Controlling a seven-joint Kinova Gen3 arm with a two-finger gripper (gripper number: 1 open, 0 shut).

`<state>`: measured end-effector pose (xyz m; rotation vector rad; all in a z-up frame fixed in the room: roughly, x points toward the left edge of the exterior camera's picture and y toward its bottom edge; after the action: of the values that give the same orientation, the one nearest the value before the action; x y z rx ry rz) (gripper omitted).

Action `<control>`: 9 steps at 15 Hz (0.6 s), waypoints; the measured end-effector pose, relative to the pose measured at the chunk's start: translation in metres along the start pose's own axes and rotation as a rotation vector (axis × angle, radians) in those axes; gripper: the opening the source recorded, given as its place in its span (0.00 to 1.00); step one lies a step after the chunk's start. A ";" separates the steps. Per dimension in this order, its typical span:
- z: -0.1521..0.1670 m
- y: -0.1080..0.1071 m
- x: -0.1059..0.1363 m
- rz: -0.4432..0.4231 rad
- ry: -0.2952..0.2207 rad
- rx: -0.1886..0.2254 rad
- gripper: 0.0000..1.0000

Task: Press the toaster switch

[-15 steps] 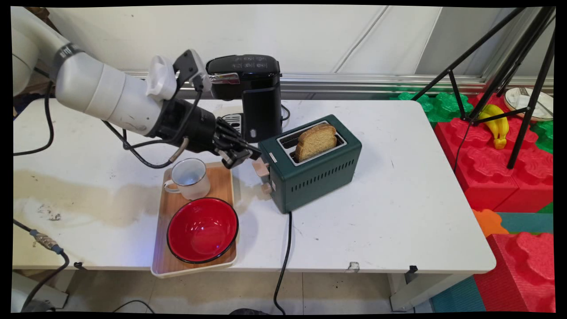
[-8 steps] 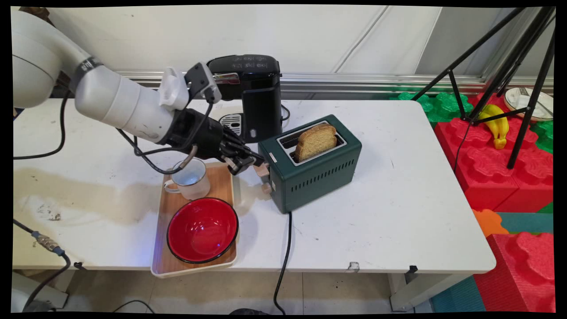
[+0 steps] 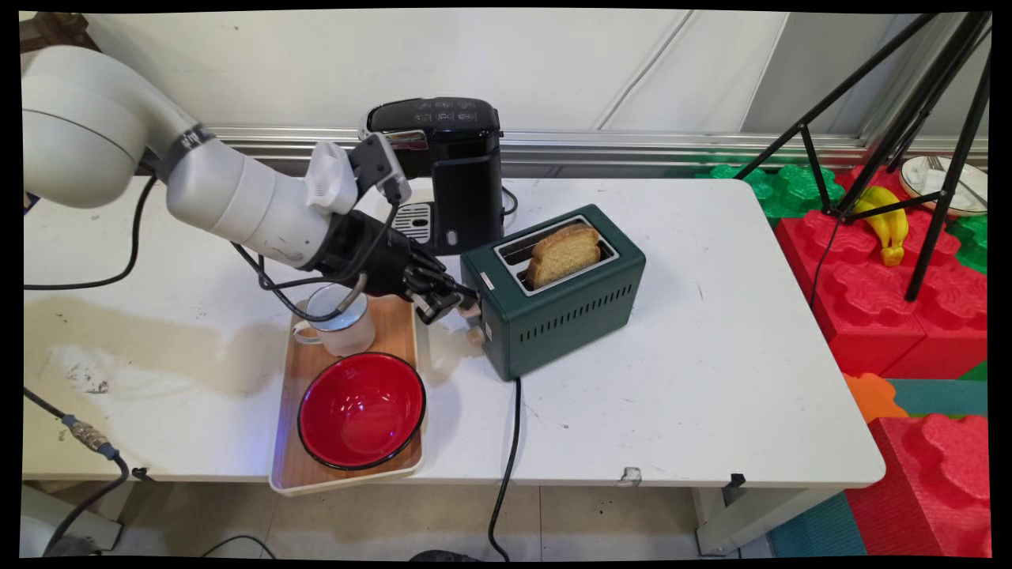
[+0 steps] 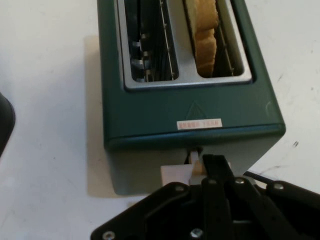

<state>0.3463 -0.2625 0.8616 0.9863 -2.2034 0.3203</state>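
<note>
Main view. The jaws (image 3: 452, 300) lay at the left end face of the green toaster (image 3: 565, 304), touching or just beside its pale lever (image 3: 472, 310); the smaller knob (image 3: 475, 336) sat just below. The toaster's long axis ran away from the jaws toward upper right, a bread slice (image 3: 563, 253) upright in its nearer slot. On the table (image 3: 711, 356), a wooden tray (image 3: 352, 466) with a mug (image 3: 341, 328) and a red bowl (image 3: 361, 409) lay beside the arm; a black coffee machine (image 3: 447, 170) stood behind.

Hand view. The jaws (image 4: 212, 167) appeared drawn together, tips on top of the lever (image 4: 177, 175), clamping nothing. The toaster (image 4: 190, 115) stretched straight ahead, bread (image 4: 205, 40) in the right slot.
</note>
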 end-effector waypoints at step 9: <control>0.023 -0.003 -0.013 -0.002 -0.029 -0.006 0.00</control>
<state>0.3432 -0.2684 0.8357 0.9959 -2.2285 0.2999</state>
